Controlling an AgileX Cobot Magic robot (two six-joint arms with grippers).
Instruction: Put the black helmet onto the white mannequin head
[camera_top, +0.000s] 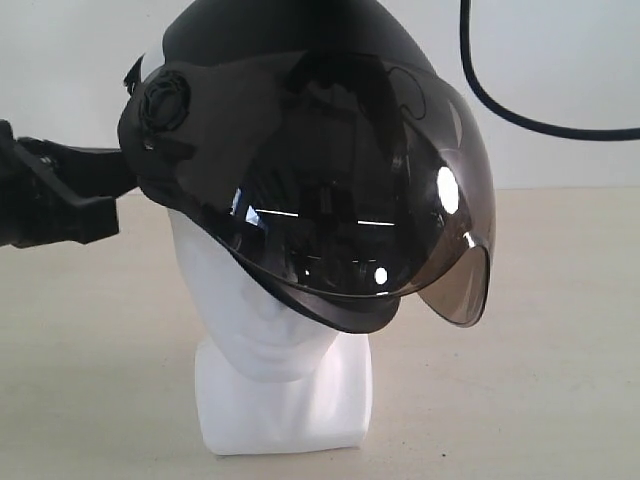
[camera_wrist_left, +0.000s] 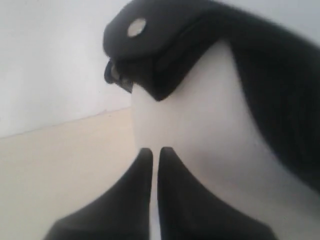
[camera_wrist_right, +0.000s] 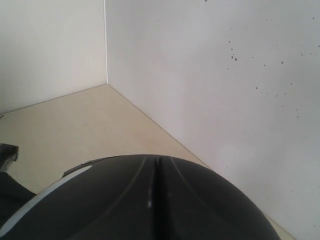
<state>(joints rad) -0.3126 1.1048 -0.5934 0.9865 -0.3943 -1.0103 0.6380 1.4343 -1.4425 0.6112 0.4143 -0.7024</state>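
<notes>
**Ana:** What did the room look like?

**Ben:** A beige table (camera_top: 560, 350) ran back to a plain white wall (camera_top: 560, 60). A black cable (camera_top: 560, 129) looped down at two o'clock from the helmet.

**Ana:** And the helmet itself?

**Ben:** The black helmet (camera_top: 300, 150) sat tipped over the white mannequin head (camera_top: 270, 340), with its smoky visor (camera_top: 400, 220) down across the face. The head stood upright on its base block (camera_top: 290, 410), at six o'clock below the helmet.

**Ana:** The claws?

**Ben:** The left gripper (camera_wrist_left: 155, 152) had its fingers pressed together with only a slit between them. It gripped nothing and sat just beside the head, at nine o'clock of the helmet. The right gripper had its fingers pressed together too, dark against the black helmet.

**Ana:** Was anything hidden?

**Ben:** The helmet's crown was cut off at twelve o'clock. The visor hid the face above the chin.
</notes>
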